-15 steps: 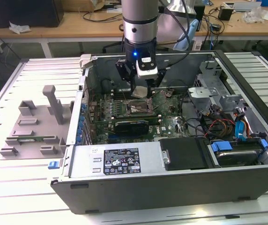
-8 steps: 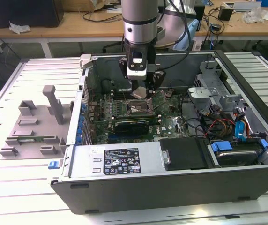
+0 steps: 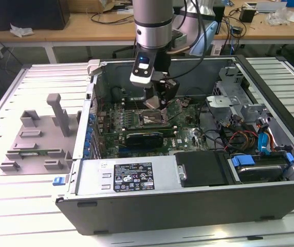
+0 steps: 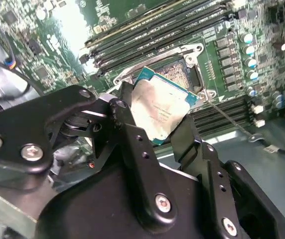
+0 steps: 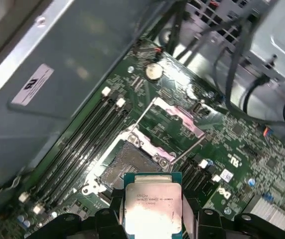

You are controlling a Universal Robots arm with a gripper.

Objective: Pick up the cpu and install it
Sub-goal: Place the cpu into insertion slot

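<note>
Fingers (image 4: 130,134) gripped the cpu (image 4: 160,107) by two opposite edges, metal top showing. The chip hung just above the open socket (image 4: 178,73), offset rather than centred. In the second wrist view its edges looked turned against the socket frame, so I judged its rotation unmatched.

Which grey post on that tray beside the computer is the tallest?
The slim post nearest the computer case. The block further to the exterior view's left is squat and lower.
</note>
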